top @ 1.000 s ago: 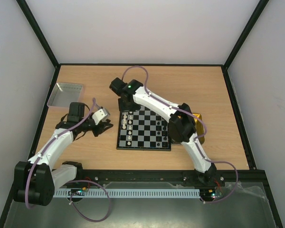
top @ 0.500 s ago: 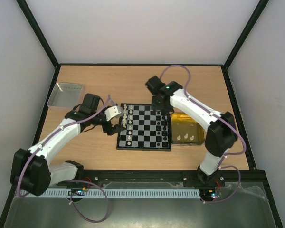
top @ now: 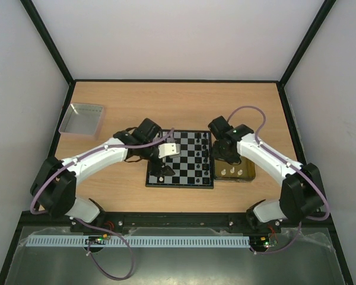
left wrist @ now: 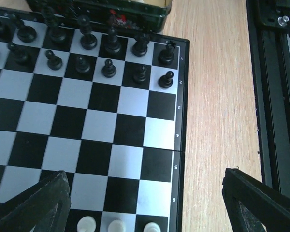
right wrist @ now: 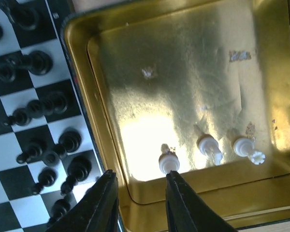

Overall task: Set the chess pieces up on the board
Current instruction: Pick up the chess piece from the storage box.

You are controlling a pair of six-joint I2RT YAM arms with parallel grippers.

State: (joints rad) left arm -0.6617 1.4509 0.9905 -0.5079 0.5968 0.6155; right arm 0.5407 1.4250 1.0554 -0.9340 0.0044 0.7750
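Note:
The checkered board [top: 187,161] lies mid-table. Black pieces [left wrist: 108,67] fill its two rows beside the yellow tray, and white pieces [left wrist: 117,225] stand along its opposite side. My left gripper [top: 165,168] hangs over the board's near left part; in its wrist view the gripper [left wrist: 145,205] is wide open and empty, above the white pawns. My right gripper [top: 227,157] is over the yellow tray [top: 249,172]. It is open [right wrist: 140,195], with one finger [right wrist: 183,205] just in front of a white piece [right wrist: 167,162]. Two more white pieces [right wrist: 207,144] lie in the tray.
A grey metal tray [top: 82,117] sits at the far left of the table. The yellow tray's rim [right wrist: 77,72] touches the board's right edge. Bare wood [left wrist: 217,96] lies between the board and the black rail [left wrist: 273,96] at the near edge.
My left arm has swung right, from beside the board to over its left part. My right arm has drawn back from the board's far side to over the yellow tray.

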